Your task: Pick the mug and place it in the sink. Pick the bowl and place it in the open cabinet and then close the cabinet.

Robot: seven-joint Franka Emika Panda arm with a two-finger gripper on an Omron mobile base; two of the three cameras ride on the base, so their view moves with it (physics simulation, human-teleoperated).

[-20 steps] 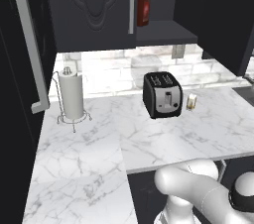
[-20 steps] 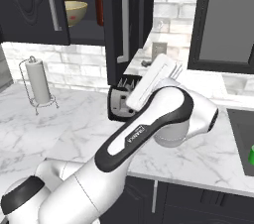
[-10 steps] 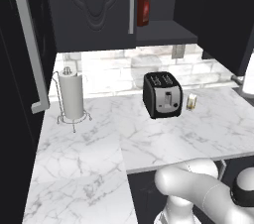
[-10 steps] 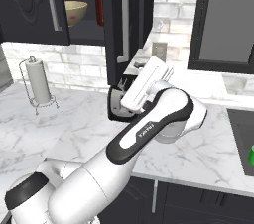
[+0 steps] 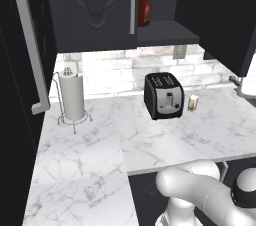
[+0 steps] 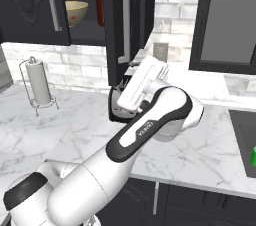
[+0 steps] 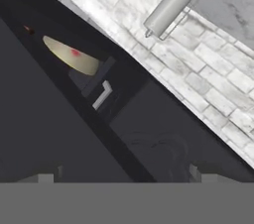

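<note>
Olive-gold, the wide round bowl with a paler rim (image 6: 75, 12) already sits inside the dark black wall cabinet with carved panel doors and long silver bar handles (image 6: 30, 5), at about 10 o'clock in the right base view, just beside a red bottle (image 6: 100, 6) on the same level. Small bright green mug (image 6: 253, 156) shows as a sliver at 3 o'clock, down in the black recessed sink (image 6: 242, 135). Both placements look done; the step in hand is judged to be closing the cabinet. The two-finger gripper (image 7: 124, 176) has jaws spread wide, nothing between them; the hand view looks along a dark door panel toward the bowl. The door with its silver bar handle (image 6: 125, 17) stands swung out at 12 o'clock, just above the white arm (image 6: 150, 115). Next move likely calls for getting the hand to the door's outer face and pushing it round. Room is tight: a black toaster (image 5: 162, 95) sits beneath the door edge, a paper-towel roll on a wire stand (image 5: 72, 101) well apart at 9 o'clock. White marble counter (image 5: 100, 150) is bare in front.
</note>
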